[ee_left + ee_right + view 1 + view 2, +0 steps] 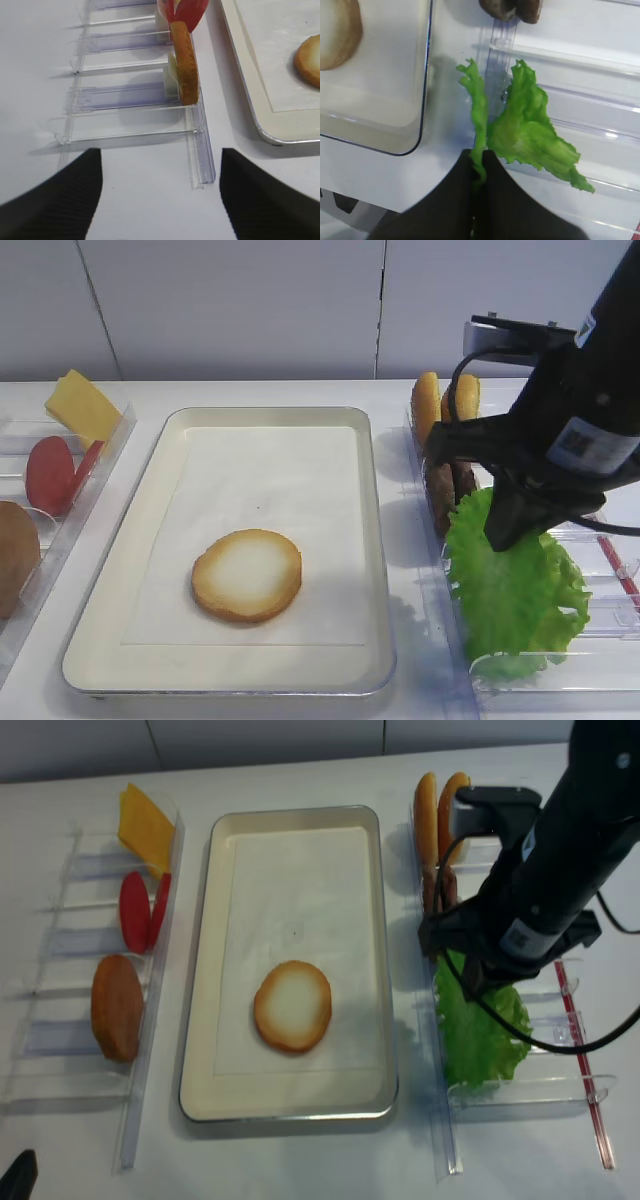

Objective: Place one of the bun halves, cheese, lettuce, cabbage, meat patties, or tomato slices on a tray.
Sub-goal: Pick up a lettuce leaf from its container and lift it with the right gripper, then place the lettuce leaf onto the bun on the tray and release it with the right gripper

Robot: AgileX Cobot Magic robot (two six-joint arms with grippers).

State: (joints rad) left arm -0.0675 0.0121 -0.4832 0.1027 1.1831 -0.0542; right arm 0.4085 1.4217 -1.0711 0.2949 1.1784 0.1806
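I judge the lettuce (520, 130) to be light, limp and easily torn, its frilled edge folding wherever it is pinched; the best hold is on the thicker, paler part near the rib rather than the thin ruffle, and I would lift slowly so the leaf does not slip or catch on the bin wall. The right gripper (481, 165) is fully closed, its two dark fingers pressed together on a fold of the leaf's edge, as the right wrist view shows; the rest of the leaf fans out beyond the fingertips, over the clear plastic bin (600, 660) to the right of the tray (150, 530). In the exterior high view the leaf hangs from the gripper, in front of another leaf still within the bin, and apart from the tray, where a bun half (247, 575) rests cut face up on the liner. The left gripper (160, 200) hangs wide open over the tabletop (40, 75), holding nothing.
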